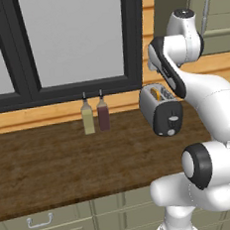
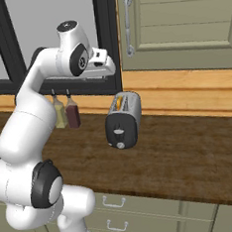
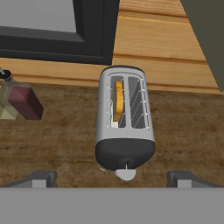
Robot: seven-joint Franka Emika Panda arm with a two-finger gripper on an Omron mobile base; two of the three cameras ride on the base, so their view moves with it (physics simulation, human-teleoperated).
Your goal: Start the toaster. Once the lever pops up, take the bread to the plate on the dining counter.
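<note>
1. Toaster (image 3: 125, 118) stands on the dark wood worktop (image 2: 191, 156) toward its back edge, near the wooden wall strip below the window (image 1: 69, 36), its black end panel facing the front edge. Two bottles (image 1: 95, 116) stand apart from it along the same back edge.
2. Bread (image 3: 118, 101) sits upright in one of the two slots, its orange edge showing above the slot rim; the other slot looks bare.
3. Gripper (image 3: 111, 177) hovers above the toaster, looking down on it, fingers spread wide with nothing between them; it touches nothing.
4. Step in hand, as I judge it: starting the toaster by pressing the lever (image 2: 119, 133) on the black end panel.
5. To do it well, bring the hand forward and down past the rounded top so one fingertip lands on the lever's tab, not on the small grey buttons beside it.
6. Push straight down along the slot; a slanted push could slide the light toaster across the worktop or tip it.
7. Closing the fingers first would likely give a firmer, narrower pressing point.
8. Afterwards, lift clear of the slots so the bread can rise freely.
</note>
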